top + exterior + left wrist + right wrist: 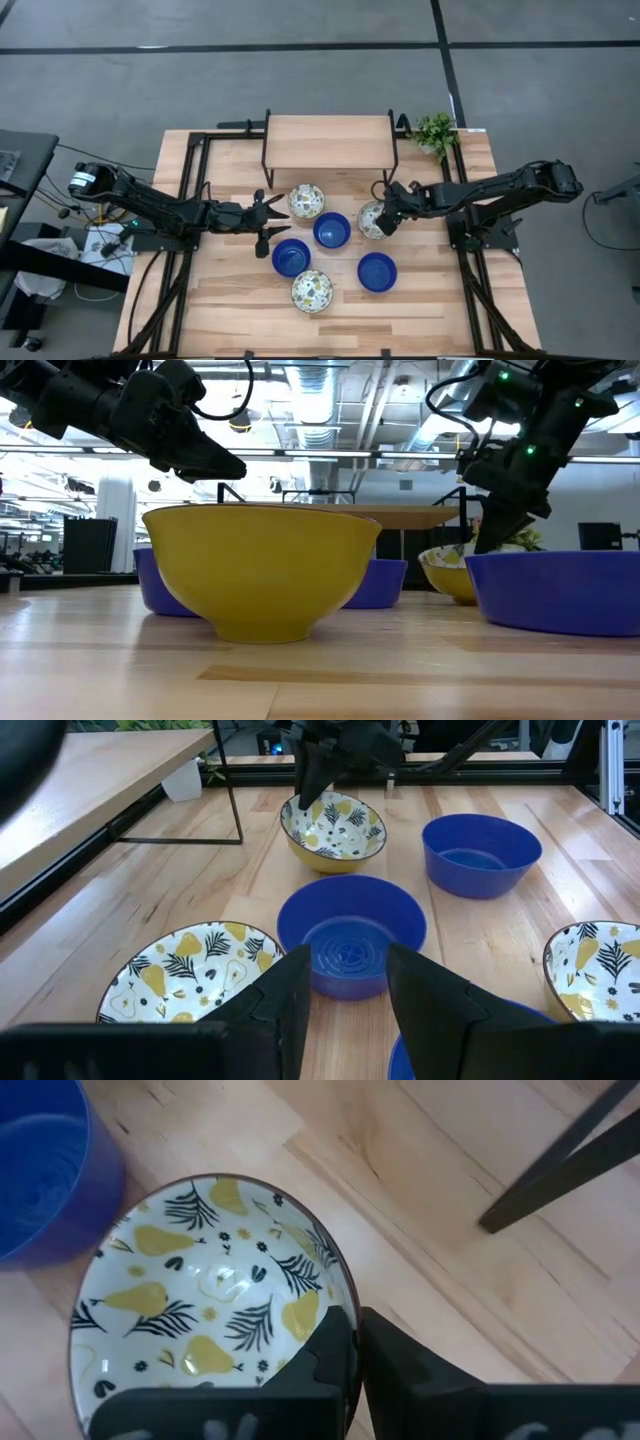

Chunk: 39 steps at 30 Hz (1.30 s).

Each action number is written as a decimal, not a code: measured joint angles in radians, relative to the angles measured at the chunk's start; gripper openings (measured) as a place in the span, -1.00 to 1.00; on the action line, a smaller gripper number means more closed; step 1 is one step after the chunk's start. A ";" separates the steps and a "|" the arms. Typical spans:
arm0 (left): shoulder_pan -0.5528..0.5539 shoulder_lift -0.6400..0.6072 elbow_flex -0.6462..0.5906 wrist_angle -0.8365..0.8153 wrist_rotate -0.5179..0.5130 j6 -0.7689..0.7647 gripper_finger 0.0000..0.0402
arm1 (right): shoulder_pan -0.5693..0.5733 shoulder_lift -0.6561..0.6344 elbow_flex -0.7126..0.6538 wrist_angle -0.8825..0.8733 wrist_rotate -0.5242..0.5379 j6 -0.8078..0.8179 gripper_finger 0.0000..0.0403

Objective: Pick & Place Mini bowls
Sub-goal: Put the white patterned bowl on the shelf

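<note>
Six mini bowls sit on the wooden table. Three are blue (331, 231) (291, 257) (377, 271). Three are white inside with a yellow pear and leaf pattern (306, 201) (369, 222) (311, 291); their outsides are yellow (260, 570). My left gripper (272, 222) (345, 985) is open and hovers left of the cluster, between the far-left patterned bowl and the near-left blue bowl, and touches nothing. It points at the middle blue bowl (350, 935). My right gripper (384, 217) (357, 1330) is shut on the right patterned bowl (200, 1300). My right gripper holds the right patterned bowl by its rim (340, 1295) on the side toward the table's right edge. One finger (325, 1350) is inside the bowl and one (400, 1355) outside, coming slanting down from the right. The bowl is tilted; whether it is lifted I cannot tell.
A raised wooden shelf on a black wire frame (328, 140) stands at the far side, just behind the bowls. A small green plant (435, 132) sits at the far right corner. Bare tabletop lies near the front edge (250, 320) and to both sides of the cluster.
</note>
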 joint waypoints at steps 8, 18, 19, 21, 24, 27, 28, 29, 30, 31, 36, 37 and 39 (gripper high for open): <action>0.000 0.000 0.000 0.000 0.000 0.000 -0.35 | 0.000 0.000 0.000 0.000 0.004 0.001 -0.98; 0.000 0.000 0.000 0.000 0.000 0.000 -0.35 | 0.002 0.002 0.028 -0.010 0.010 -0.019 -1.00; 0.000 0.000 0.000 0.000 0.000 0.000 -0.35 | 0.004 0.003 0.030 -0.012 0.010 -0.023 -1.00; 0.000 0.000 0.000 0.000 0.000 0.000 -0.35 | 0.008 0.003 0.031 -0.011 0.011 -0.028 -1.00; 0.000 0.000 0.000 0.000 0.000 0.000 -0.35 | 0.008 0.003 0.031 -0.011 0.012 -0.028 -1.00; 0.000 0.000 0.000 0.000 0.000 0.000 -0.35 | 0.008 0.003 0.031 -0.009 0.011 -0.038 -1.00; 0.000 0.000 0.000 0.000 0.000 0.000 -0.35 | 0.008 0.003 0.032 -0.008 0.008 -0.049 -1.00; 0.000 0.000 0.000 0.000 0.000 0.000 -0.35 | 0.005 0.002 0.034 -0.009 0.004 -0.059 -1.00; 0.000 0.000 0.000 0.000 0.000 0.000 -0.35 | -0.001 0.000 0.037 -0.012 -0.001 -0.069 -1.00; 0.000 0.000 0.000 0.000 0.000 0.000 -0.35 | -0.005 -0.003 0.040 -0.015 -0.009 -0.076 -1.00; 0.000 0.000 0.000 0.000 0.000 0.000 -0.35 | -0.022 -0.004 0.084 -0.051 -0.027 -0.096 -1.00; 0.000 0.000 0.000 0.000 0.000 0.000 -0.35 | -0.022 -0.004 0.092 -0.062 -0.027 -0.097 -1.00; 0.000 0.000 0.000 0.000 0.000 0.000 -0.35 | -0.021 -0.004 0.113 -0.081 -0.028 -0.099 -1.00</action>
